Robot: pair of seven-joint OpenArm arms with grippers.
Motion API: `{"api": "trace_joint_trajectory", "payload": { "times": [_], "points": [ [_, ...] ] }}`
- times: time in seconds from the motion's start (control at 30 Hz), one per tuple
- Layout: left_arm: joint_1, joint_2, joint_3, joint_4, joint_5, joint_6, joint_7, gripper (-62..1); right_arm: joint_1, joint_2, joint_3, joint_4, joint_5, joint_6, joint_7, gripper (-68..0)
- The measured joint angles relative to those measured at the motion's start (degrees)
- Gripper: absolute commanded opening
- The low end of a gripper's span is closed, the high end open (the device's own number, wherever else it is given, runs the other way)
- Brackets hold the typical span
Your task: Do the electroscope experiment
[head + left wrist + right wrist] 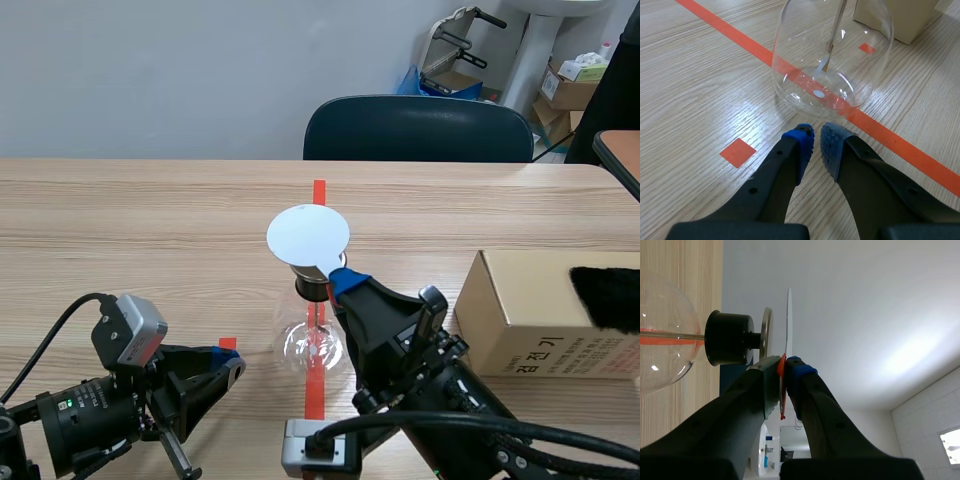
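Right end effector [342, 278], clamped on the white disc [308, 235] at its lower-right edge, holds it flat just over the electroscope [312, 345]. Left end effector [816, 142] rests closed and empty.

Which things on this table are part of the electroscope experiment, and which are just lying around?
Job: electroscope flask; white disc, held in the right gripper; black furry thing on the cardboard box.
Lying about: cardboard box; chair.
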Motion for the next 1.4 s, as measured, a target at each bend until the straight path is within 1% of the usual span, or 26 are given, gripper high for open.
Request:
{"api": "trace_joint_trajectory", "payload": {
  "times": [0.2,0.3,0.47,0.77,0.9,1.0,1.07,1.17,1.3,1.4],
  "points": [
    [0.0,0.0,0.0,0.0,0.0,0.0,0.0,-52.4,0.0,0.0,0.0,0.0,0.0,0.0,-0.1,-66.7],
    [0.0,0.0,0.0,0.0,0.0,0.0,0.0,-52.4,0.0,0.0,0.0,0.0,0.0,0.0,-1.9,-66.7],
    [0.0,0.0,0.0,0.0,0.0,0.0,0.0,-52.4,0.0,0.0,0.0,0.0,0.0,0.0,-9.0,-66.7],
    [0.0,0.0,0.0,0.0,0.0,0.0,0.0,-52.4,0.0,0.0,0.0,0.0,0.0,0.0,-27.3,-66.7],
    [0.0,0.0,0.0,0.0,0.0,0.0,0.0,-52.4,0.0,0.0,0.0,0.0,0.1,0.0,-34.9,-66.7],
    [0.0,0.0,0.0,0.0,0.0,0.0,0.0,-52.4,0.0,0.0,0.0,0.0,0.1,0.0,-39.5,-66.7],
    [0.0,0.0,0.0,0.0,0.0,0.0,0.0,-52.4,0.0,0.0,0.0,0.0,0.1,0.0,-42.1,-66.7],
    [0.0,0.0,0.0,0.0,0.0,0.0,0.0,-52.4,0.0,0.0,0.0,0.0,0.2,0.0,-44.6,-66.7],
    [0.0,0.0,0.0,0.0,0.0,0.0,0.0,-52.4,0.0,0.0,0.0,0.0,0.2,0.0,-46.3,-66.7],
    [0.0,0.0,0.0,0.0,0.0,0.0,0.0,-52.4,0.0,0.0,0.0,0.0,0.2,0.0,-46.3,-66.7]
  ]
}}
